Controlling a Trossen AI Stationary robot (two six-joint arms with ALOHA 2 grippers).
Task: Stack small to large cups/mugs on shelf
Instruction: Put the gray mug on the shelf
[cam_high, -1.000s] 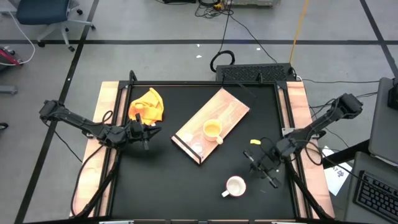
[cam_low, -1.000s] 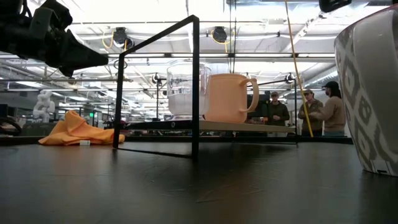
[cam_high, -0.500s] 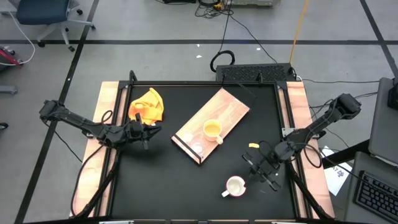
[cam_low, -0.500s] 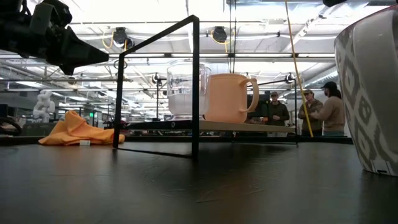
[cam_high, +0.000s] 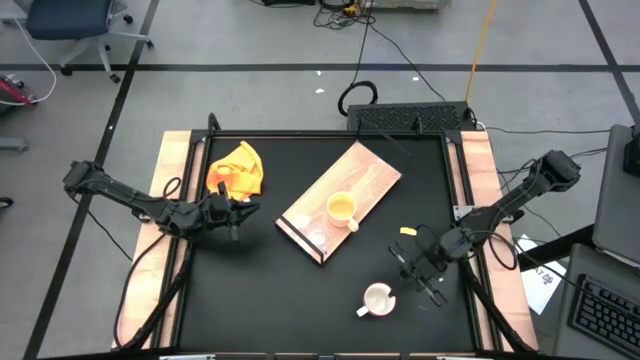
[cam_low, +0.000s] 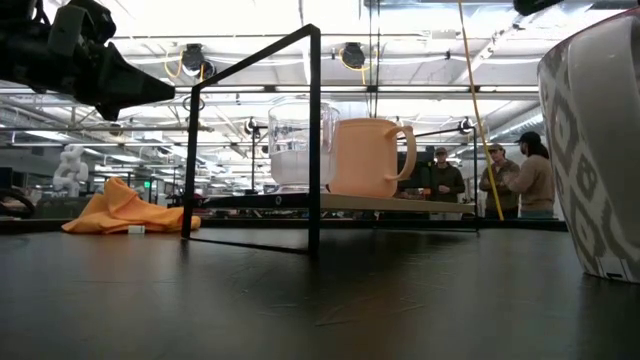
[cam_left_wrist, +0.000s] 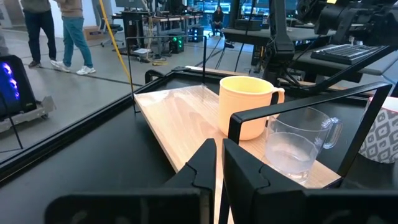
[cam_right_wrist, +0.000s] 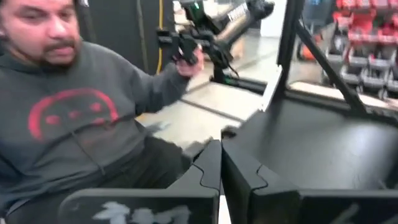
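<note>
So far the clear glass cup (cam_high: 318, 238) and yellow-orange mug (cam_high: 342, 208) stand on the shelf (cam_high: 372, 174), while the white mug (cam_high: 377, 299) waits on the desk (cam_high: 262, 300) beside the right gripper (cam_high: 413, 266), jaws pressed together like the left gripper's (cam_high: 243, 211).

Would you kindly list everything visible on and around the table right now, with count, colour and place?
shelf: one, light wood, dark strip at one short end, lying diagonally mid-table.
yellow-orange mug: one, on the shelf.
clear glass cup: one, on the shelf beside that mug, near the dark strip.
white mug: one, on the black tabletop, off the shelf, close to the right gripper.
yellow cloth: one, crumpled near the table's far left corner.
small yellow item: one, on the tabletop right of the shelf; too small to identify.
people: at least four, three standing in the room behind the table and a man in a dark hoodie close by it.
left gripper: dark, left of the shelf, jaws shut.
right gripper: dark, just beside the white mug, jaws shut.
</note>
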